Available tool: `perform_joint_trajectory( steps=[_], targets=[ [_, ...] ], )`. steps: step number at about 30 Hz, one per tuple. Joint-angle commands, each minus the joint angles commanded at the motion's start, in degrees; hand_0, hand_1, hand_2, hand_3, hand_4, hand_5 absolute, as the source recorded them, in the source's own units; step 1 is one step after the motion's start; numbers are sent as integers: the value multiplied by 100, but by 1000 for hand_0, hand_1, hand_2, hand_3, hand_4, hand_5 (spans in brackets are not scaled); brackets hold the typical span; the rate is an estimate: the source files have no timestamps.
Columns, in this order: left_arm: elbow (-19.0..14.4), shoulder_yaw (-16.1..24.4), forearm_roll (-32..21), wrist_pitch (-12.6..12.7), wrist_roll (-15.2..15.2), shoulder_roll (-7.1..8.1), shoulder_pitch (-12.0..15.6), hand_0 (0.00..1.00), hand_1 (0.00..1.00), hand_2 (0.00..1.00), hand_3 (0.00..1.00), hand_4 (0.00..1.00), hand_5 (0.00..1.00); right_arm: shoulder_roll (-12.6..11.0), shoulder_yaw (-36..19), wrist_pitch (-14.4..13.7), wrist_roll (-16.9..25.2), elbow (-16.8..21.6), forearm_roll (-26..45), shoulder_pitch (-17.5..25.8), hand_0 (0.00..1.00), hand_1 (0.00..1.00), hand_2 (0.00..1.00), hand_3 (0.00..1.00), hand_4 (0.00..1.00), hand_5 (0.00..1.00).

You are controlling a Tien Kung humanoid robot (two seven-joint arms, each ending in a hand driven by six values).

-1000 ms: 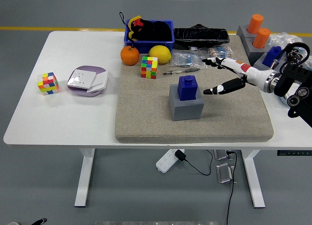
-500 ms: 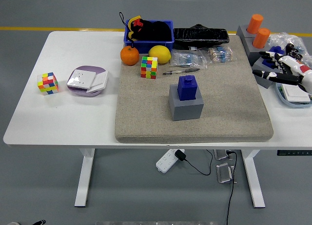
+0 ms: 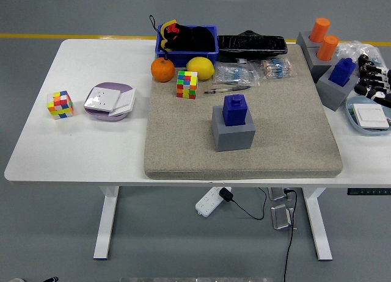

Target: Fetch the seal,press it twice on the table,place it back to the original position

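The blue seal (image 3: pixel 234 108) stands upright in its grey block holder (image 3: pixel 233 132) in the middle of the tan mat (image 3: pixel 183 154). Nothing touches it. Only the black fingertips (image 3: pixel 371 82) of my right hand show at the far right edge, well away from the seal, beside another blue seal (image 3: pixel 342 71) on a grey block. The hand holds nothing. The tips of my left hand just show at the bottom left edge.
On the mat's far side lie a Rubik's cube (image 3: pixel 187 84), an orange (image 3: pixel 162 69), a lemon (image 3: pixel 200 68), a pen (image 3: pixel 226 90) and bagged items. A blue bin (image 3: pixel 187 41) stands behind. Left of the mat are another cube (image 3: pixel 60 104) and a purple-rimmed dish (image 3: pixel 109 101). Two orange seals (image 3: pixel 324 38) stand far right.
My right hand has pulled back from beside the seal to the picture's right edge, leaving only its fingertips in view. The seal has stayed in its holder.
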State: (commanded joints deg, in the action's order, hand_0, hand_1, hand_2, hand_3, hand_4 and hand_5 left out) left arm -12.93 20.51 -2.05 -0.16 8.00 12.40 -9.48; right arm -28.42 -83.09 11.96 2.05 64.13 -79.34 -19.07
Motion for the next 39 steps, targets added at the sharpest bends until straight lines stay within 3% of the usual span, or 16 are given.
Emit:
perform_joint_trajectory(
  steps=[23,39],
  targets=[
    [17,25,7,35,-5,-2,4,812,806,775,815,704,424,279,-675,-36,-71,327,75,535,863,809,811,861,998,551],
    [89,-260,-295,73,10,80,101,812,806,775,814,703,426,533,-934,9,-171,453,27,933,855,775,789,832,998,529]
  ],
)
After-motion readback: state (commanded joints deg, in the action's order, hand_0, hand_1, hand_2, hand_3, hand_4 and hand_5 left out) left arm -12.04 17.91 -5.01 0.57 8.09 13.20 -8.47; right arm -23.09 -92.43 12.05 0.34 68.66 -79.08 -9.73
